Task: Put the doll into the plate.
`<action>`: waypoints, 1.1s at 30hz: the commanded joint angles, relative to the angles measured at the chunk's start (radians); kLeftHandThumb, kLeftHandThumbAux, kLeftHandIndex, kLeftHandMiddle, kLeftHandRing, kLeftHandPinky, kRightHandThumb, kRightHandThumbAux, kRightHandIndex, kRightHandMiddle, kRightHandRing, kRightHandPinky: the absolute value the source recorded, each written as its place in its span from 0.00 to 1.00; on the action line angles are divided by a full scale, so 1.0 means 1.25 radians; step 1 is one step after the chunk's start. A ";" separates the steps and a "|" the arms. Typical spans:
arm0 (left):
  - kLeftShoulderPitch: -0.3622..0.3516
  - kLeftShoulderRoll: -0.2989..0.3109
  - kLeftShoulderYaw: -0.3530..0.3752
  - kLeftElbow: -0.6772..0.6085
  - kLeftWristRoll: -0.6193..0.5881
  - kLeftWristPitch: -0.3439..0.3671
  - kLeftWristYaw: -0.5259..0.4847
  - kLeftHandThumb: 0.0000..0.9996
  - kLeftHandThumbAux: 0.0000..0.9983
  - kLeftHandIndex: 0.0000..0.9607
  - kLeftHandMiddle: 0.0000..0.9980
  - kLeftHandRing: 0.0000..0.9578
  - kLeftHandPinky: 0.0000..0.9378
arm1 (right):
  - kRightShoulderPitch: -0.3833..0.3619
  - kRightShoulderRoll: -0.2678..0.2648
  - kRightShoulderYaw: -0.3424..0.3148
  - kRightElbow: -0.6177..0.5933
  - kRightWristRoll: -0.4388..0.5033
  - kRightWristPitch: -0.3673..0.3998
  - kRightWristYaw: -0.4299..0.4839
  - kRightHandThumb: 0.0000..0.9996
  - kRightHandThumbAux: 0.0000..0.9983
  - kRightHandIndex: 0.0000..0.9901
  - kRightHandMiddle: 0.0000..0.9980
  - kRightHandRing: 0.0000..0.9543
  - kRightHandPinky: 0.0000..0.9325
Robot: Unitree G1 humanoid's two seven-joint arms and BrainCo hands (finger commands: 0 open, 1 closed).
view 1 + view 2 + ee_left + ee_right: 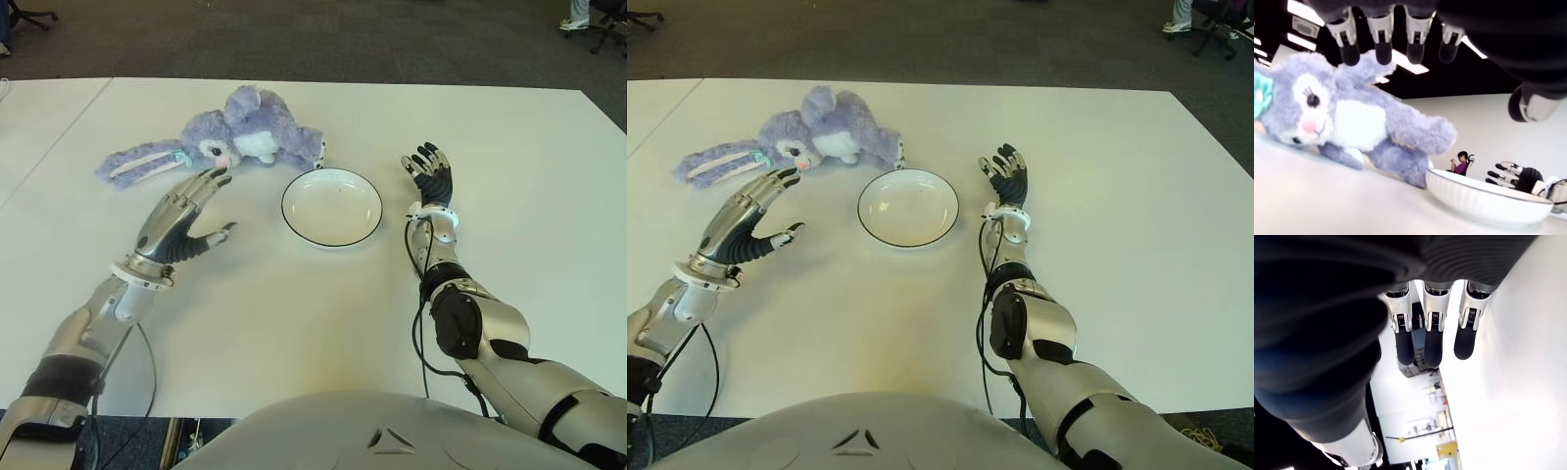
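A purple plush rabbit doll (240, 135) lies on its side on the white table (294, 313), its long ears stretching to the left. Just right of it and nearer to me sits a white plate (332, 207) with a dark rim, holding nothing. My left hand (201, 206) hovers a little in front of the doll's head, fingers spread and holding nothing; its wrist view shows the doll (1352, 117) close ahead and the plate (1488, 198) beside it. My right hand (429, 174) shows to the right of the plate, fingers extended.
Dark carpet lies beyond the table's far edge. Office chair legs (24, 15) stand at the far left and a person's feet (578, 20) at the far right. A second table (39, 117) adjoins on the left.
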 commanded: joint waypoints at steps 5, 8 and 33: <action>-0.057 -0.024 0.096 0.029 0.043 0.119 0.086 0.37 0.28 0.00 0.01 0.00 0.01 | 0.174 0.059 -0.015 0.110 0.021 0.110 -0.013 0.32 0.88 0.19 0.20 0.21 0.23; -0.136 -0.018 0.123 0.074 0.077 0.185 0.143 0.38 0.27 0.00 0.00 0.00 0.03 | 0.173 0.059 -0.013 0.110 0.019 0.112 -0.014 0.32 0.88 0.19 0.20 0.21 0.23; -0.747 -0.037 -0.070 0.637 0.134 0.217 0.132 0.36 0.29 0.00 0.01 0.05 0.12 | 0.169 0.054 -0.010 0.111 0.015 0.116 -0.015 0.33 0.88 0.20 0.21 0.22 0.24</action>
